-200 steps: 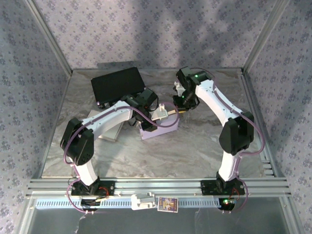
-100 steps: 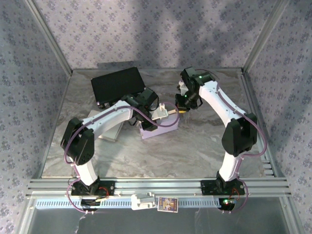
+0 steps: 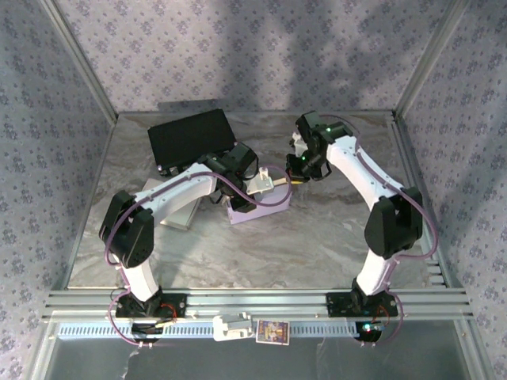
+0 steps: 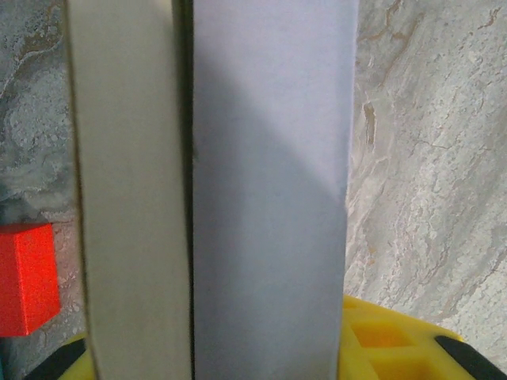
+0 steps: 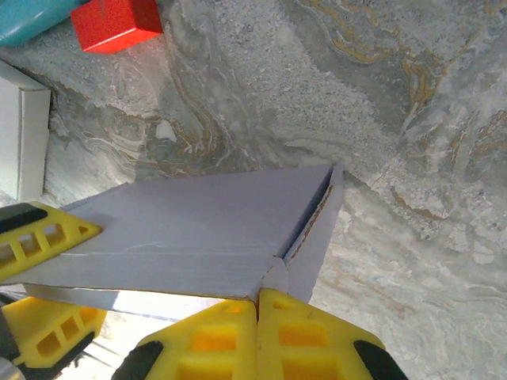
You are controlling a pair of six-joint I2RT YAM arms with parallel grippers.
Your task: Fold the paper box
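Observation:
The lavender paper box (image 3: 258, 204) sits mid-table with its walls partly raised. My left gripper (image 3: 267, 184) reaches over it from the left and is partly open around one raised wall. In the left wrist view that lavender panel (image 4: 269, 190) and its beige inner face (image 4: 131, 190) run between the yellow fingers (image 4: 396, 340). My right gripper (image 3: 295, 174) is at the box's far right corner. Its fingers (image 5: 301, 332) are pressed together, pinching a small corner flap (image 5: 273, 277) where two lavender panels (image 5: 190, 229) meet.
A black tray (image 3: 192, 136) lies at the back left. A flat white piece (image 3: 184, 215) rests under the left arm. A red block (image 5: 115, 20) and a teal object (image 5: 28, 20) lie on the marble beyond the box, beside a white box edge (image 5: 24, 142).
The right arm has swung slightly to the right, its elbow moving outward, while its gripper stays at the box corner. The left arm and the box have barely moved.

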